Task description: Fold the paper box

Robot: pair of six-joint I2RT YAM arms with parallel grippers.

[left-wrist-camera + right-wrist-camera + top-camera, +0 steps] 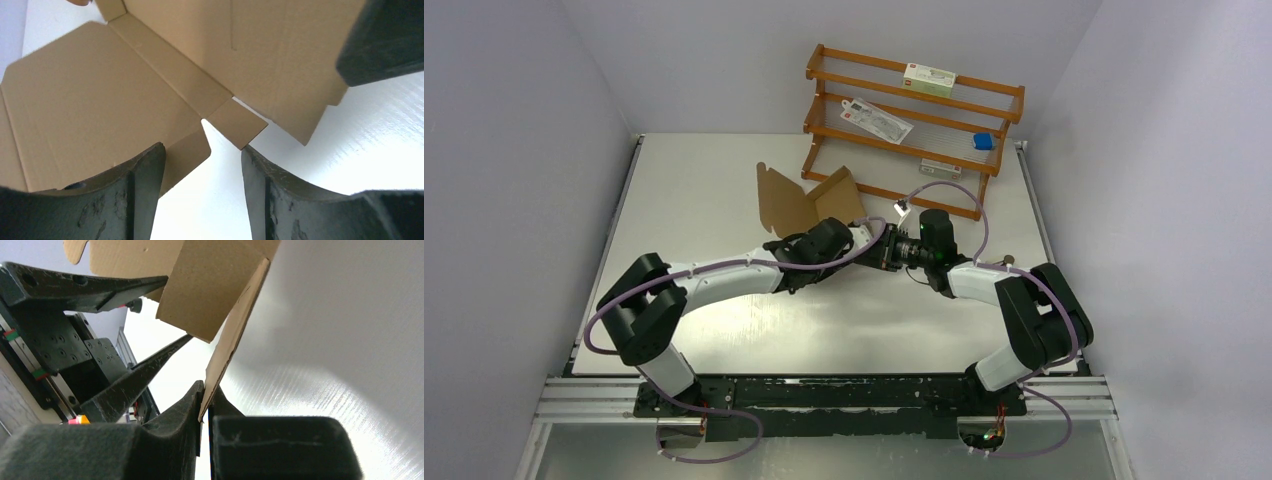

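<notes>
I'm clamping my right end effector [206,396] on a flap of the paper box [809,200], left end effector [202,150] gaping alongside; next, I reckon, creasing it upright.

Left arm [724,275] runs from the near-left base toward table centre, elbow raised at left, white forearm roughly level. Left gripper [202,149]: jaws apart, nothing between them. Right arm [984,285] is folded at near right, wrist pointing left. Right gripper [207,390]: jaws pinched on a panel edge of the paper box [210,290]. The two grippers sit just beside each other at centre.
</notes>
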